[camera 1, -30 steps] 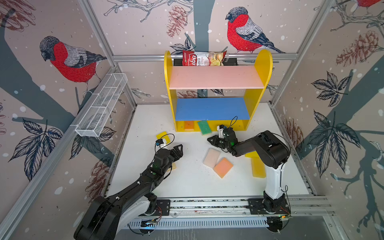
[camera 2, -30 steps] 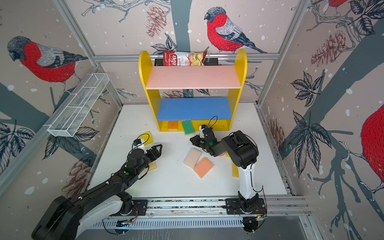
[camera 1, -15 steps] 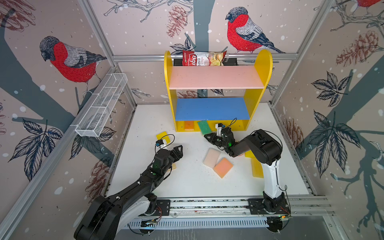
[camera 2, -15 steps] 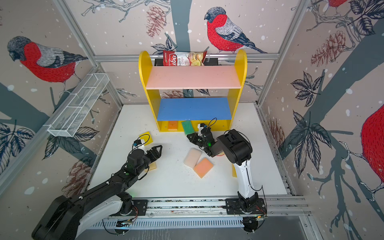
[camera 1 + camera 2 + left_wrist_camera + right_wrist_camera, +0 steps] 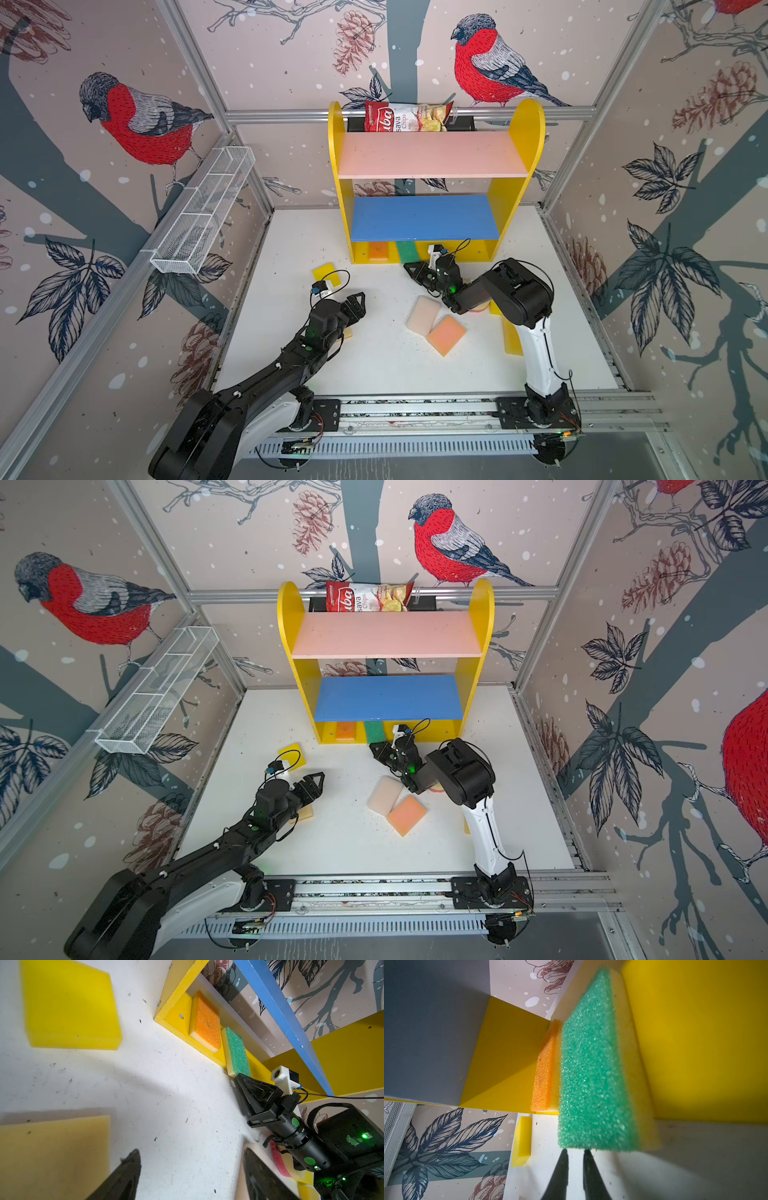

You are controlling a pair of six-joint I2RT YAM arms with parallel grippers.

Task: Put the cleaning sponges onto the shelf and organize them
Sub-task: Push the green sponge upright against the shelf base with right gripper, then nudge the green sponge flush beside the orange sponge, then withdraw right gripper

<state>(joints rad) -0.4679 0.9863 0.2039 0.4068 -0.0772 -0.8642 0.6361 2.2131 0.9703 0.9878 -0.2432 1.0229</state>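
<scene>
Lying just beyond right gripper (image 5: 576, 1152), green sponge (image 5: 593, 1068), fingers (image 5: 562, 1169) nearly together

Two arms share a silver rail (image 5: 415, 409) with black mounting plates. The left arm (image 5: 291, 365) is black above a white base link. The right arm (image 5: 536, 353) has a white lower link and a bulky black joint housing (image 5: 519, 297). The left claw (image 5: 360, 305) and right claw (image 5: 575, 1153) have black wedge-shaped fingers. Each wrist carries a white camera mount (image 5: 281, 1078) and a looped black cable (image 5: 332, 276). Green dots (image 5: 295, 1122) and a green light (image 5: 364, 1136) mark the right wrist.
</scene>
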